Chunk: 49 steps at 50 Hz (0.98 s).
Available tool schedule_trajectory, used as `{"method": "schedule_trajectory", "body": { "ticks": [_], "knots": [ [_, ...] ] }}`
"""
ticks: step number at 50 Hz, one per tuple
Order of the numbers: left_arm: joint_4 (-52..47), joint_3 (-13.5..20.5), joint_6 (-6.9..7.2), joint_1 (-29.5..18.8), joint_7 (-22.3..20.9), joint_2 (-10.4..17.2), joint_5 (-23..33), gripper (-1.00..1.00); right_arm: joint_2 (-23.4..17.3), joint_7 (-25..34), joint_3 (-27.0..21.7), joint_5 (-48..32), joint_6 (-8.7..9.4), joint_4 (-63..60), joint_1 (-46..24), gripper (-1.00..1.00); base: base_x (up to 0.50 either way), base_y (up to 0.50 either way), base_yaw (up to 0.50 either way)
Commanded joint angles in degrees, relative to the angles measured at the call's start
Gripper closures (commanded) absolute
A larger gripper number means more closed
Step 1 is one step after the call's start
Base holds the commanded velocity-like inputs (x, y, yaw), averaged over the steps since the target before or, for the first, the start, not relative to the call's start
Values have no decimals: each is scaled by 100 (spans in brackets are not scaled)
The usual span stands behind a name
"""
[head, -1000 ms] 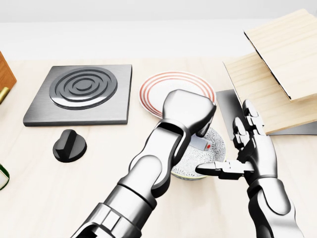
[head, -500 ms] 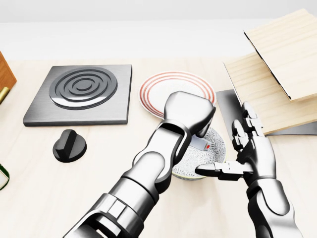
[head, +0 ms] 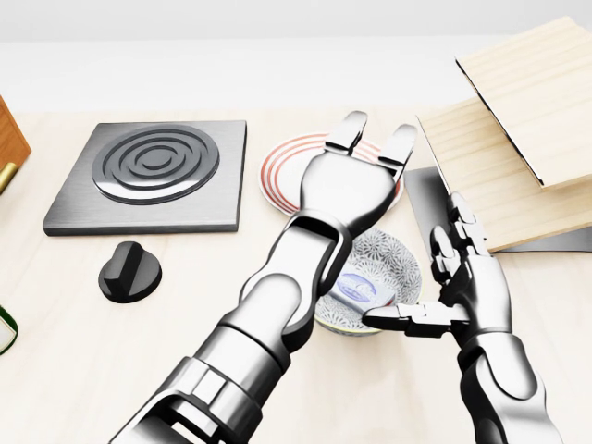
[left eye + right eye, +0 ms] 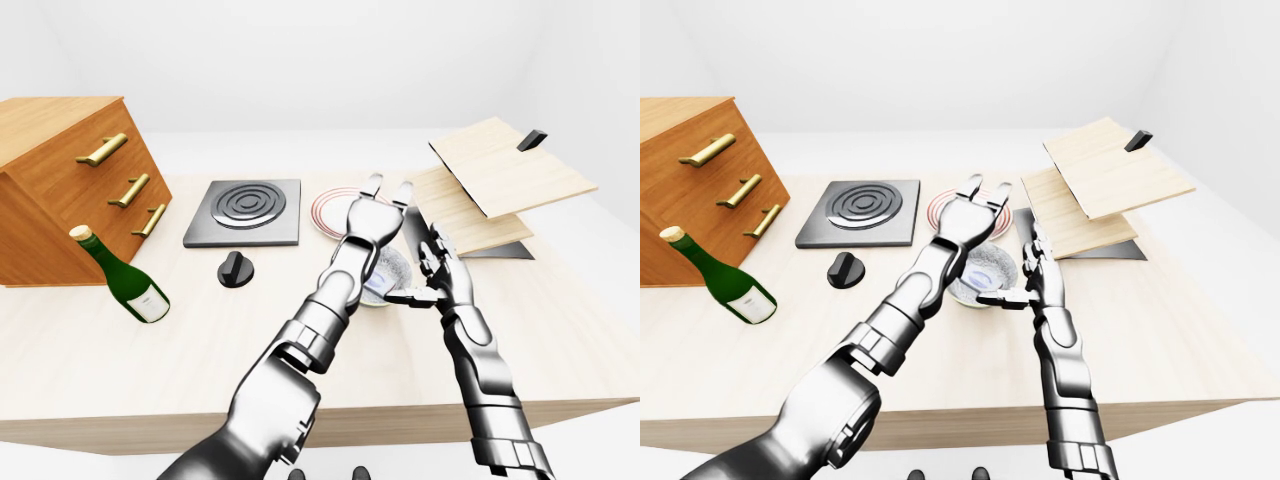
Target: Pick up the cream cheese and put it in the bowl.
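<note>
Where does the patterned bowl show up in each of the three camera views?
Left-eye view: bowl right of centre, mostly visible between the two hands.
Head view: bowl lower right of centre, below the left hand.
Right-eye view: bowl near centre.
Shared landmark: the red-ringed plate just above the bowl.

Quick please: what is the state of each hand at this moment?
Left hand: open, fingers spread above the bowl, holding nothing.
Right hand: open beside the bowl, holding nothing.

A green wine bottle [image 4: 120, 275] stands beside wooden drawers [image 4: 60, 185], near a hotplate [image 3: 148, 176] and black knob [image 3: 129, 271].
</note>
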Motion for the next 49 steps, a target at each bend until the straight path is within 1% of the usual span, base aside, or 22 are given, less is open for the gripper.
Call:
{"method": "schedule_trajectory", "body": {
  "ticks": [1,7,11,13,15,16,18,19,21,23,24,29,30,32,33,36,37,40,43,47,48,49],
  "knots": [
    [-595,49,0,-38,-334,20,-423,-100,-5,-49,1,-25,0,-104,-31,-100,0,0,0],
    [-969,63,0,145,-562,84,-375,-100,3,-77,14,-39,0,-262,-5,-100,0,0,0],
    [-1603,195,0,464,-866,246,-642,-100,19,-180,111,-152,0,-924,74,-100,0,0,0],
    [-2106,343,0,675,-1142,374,-976,-100,35,-229,177,-239,0,-1435,96,-100,0,0,0],
    [-2453,527,0,791,-1390,543,-1477,-100,65,-296,227,-334,0,-1924,93,-100,0,0,0],
    [-2593,583,0,812,-1455,608,-1713,-100,77,-308,233,-372,0,-2070,76,-100,0,0,0],
    [-2822,647,0,794,-1380,812,-1966,-100,106,-340,267,-446,0,-2369,36,-100,0,0,0],
    [-3282,841,0,843,-1651,845,-2426,-100,117,-377,317,-499,0,-2664,-18,-100,0,0,0],
    [-3983,855,0,972,-2012,946,-2919,-100,139,-403,362,-578,0,-2991,-110,-100,0,0,0],
    [-4706,899,0,1107,-2234,1008,-3397,-100,171,-448,414,-664,0,-3274,-228,-100,0,0,0],
    [-5290,973,0,1192,-2384,1044,-3600,-100,186,-519,499,-765,0,-3406,-365,-100,0,0,0],
    [-5907,1055,0,1212,-2237,1399,-4276,-100,281,-552,660,-950,0,-3547,-688,-100,0,0,0],
    [-6009,1179,0,1211,-2243,1481,-4487,-100,263,-579,768,-1085,0,-3683,-815,-100,0,0,0],
    [-6122,1157,0,1224,-2218,1583,-4735,-100,306,-549,783,-1165,0,-3754,-871,-100,0,0,0],
    [-6463,1310,0,1238,-2227,1604,-4984,-100,358,-573,830,-1212,0,-3851,-997,-100,0,0,0],
    [-7372,1469,0,1395,-2367,1722,-5702,-100,481,-593,920,-1267,0,-3855,-1248,-100,0,0,0],
    [-7576,1533,0,1434,-2244,1781,-5874,-100,510,-604,944,-1298,0,-3820,-1313,-100,0,0,0],
    [-7974,1511,0,1547,-1920,1979,-6230,-100,562,-617,948,-1340,0,-3761,-1423,-100,0,0,0],
    [-8338,1572,0,1739,-1882,2080,-6682,-100,602,-640,934,-1329,0,-3662,-1518,-100,0,0,0],
    [-8358,1642,0,2028,-1653,2221,-7057,-100,597,-615,935,-1318,0,-3556,-1435,-100,0,0,0],
    [-8350,1642,0,2245,-1620,2233,-7154,-100,596,-615,938,-1319,0,-3600,-1408,-100,0,0,0],
    [-8337,1640,0,2301,-1573,2258,-7191,-100,599,-611,944,-1318,0,-3626,-1396,-100,0,0,0]
  ]
}}
